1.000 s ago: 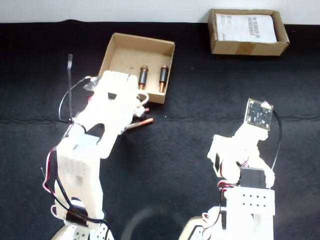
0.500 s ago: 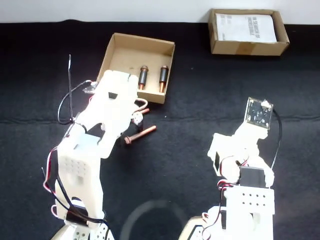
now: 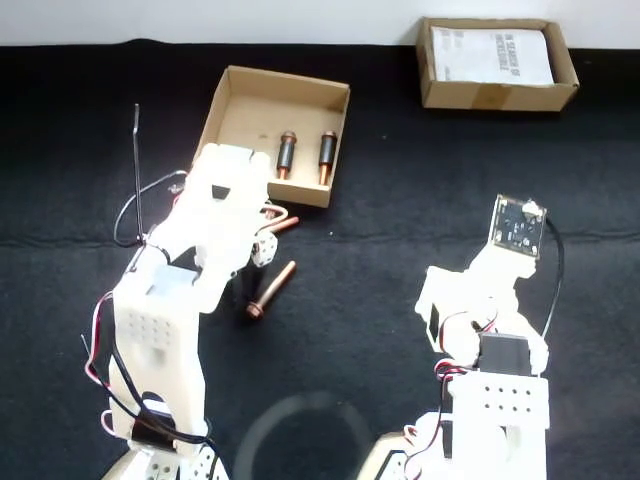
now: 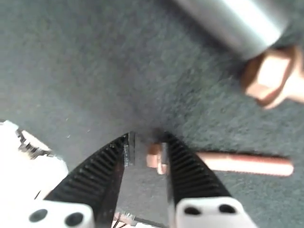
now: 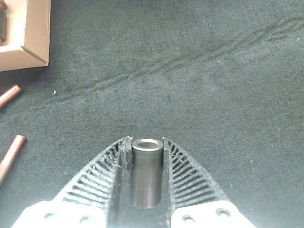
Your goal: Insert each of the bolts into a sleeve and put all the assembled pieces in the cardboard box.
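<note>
Seen from overhead, 2 white robot arms stand side by side on a desk [image 3: 380,250] covered in black cloth. The left arm leans toward an open cardboard box [image 3: 245,105]. The box holds 2 assembled pieces [image 3: 287,155], lying side by side near its front wall. A loose copper bolt [image 3: 271,288] lies on the cloth just beside that arm, outside the box. In the left wrist view, the left end effector [image 4: 146,140] has its black toothed fingers slightly spread, with the bolt's head between them. Close by lie a silvery sleeve [image 4: 232,21] and a second hex head [image 4: 270,78] at its end. The right end effector [image 5: 145,142] is pinching a grey sleeve [image 5: 146,175], open end at the fingertips, over bare cloth. A second cardboard box [image 3: 565,85] with a printed sheet [image 3: 490,55] sits at the desk's far edge
</note>
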Tool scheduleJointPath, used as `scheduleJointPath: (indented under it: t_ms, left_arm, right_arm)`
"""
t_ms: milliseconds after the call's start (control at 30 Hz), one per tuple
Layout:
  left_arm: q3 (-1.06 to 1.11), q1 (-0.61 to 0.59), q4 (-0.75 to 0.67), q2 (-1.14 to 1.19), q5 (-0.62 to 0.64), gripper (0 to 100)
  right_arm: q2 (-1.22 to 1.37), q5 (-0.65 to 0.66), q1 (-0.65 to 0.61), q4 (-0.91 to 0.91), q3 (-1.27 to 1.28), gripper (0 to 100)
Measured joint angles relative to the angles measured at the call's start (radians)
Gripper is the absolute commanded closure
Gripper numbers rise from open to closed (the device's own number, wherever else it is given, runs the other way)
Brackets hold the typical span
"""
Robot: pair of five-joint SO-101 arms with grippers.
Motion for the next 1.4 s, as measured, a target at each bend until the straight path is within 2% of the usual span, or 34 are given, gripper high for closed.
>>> scheduleJointPath:
  t_ms: [67,133,367,533,600,667,733,800,867,933,1100,1400]
  left_arm:
    - [0.0,0.0,0.003,-0.023,-0.021,71]
    - [0.0,0.002,0.003,-0.064,-0.095,68]
    - [0.092,0.014,0.006,-0.252,-0.463,67]
    - [0.242,0.014,0.006,-0.368,-0.752,67]
    - [0.296,0.012,0.006,-0.393,-0.798,67]
    - [0.324,0.014,0.006,-0.4,-0.802,68]
    - [0.328,0.02,0.005,-0.4,-0.796,72]
    - [0.328,0.048,-0.015,-0.4,-0.766,83]
    - [0.328,0.086,-0.058,-0.387,-0.726,99]
    - [0.328,0.126,-0.121,-0.373,-0.69,96]
    - [0.328,0.206,-0.222,-0.361,-0.6,99]
    - [0.328,0.272,-0.262,-0.242,-0.577,99]
  right_arm:
    - [0.0,0.0,0.0,0.0,0.0,99.2]
    - [0.0,0.0,0.0,0.0,0.0,99.2]
    - [0.0,0.0,0.0,0.0,0.0,99.2]
    - [0.0,0.0,0.0,0.0,0.0,99.2]
    - [0.0,0.0,0.0,0.0,0.0,99.2]
    - [0.0,0.0,0.0,0.0,0.0,99.2]
    - [0.0,0.0,0.0,0.0,0.0,99.2]
    - [0.0,0.0,0.0,0.0,0.0,99.2]
    - [0.0,0.0,0.0,0.0,0.0,99.2]
    - [0.0,0.0,0.0,0.0,0.0,99.2]
    - [0.0,0.0,0.031,0.0,0.0,99.2]
    - [0.0,0.0,0.052,0.0,0.0,99.2]
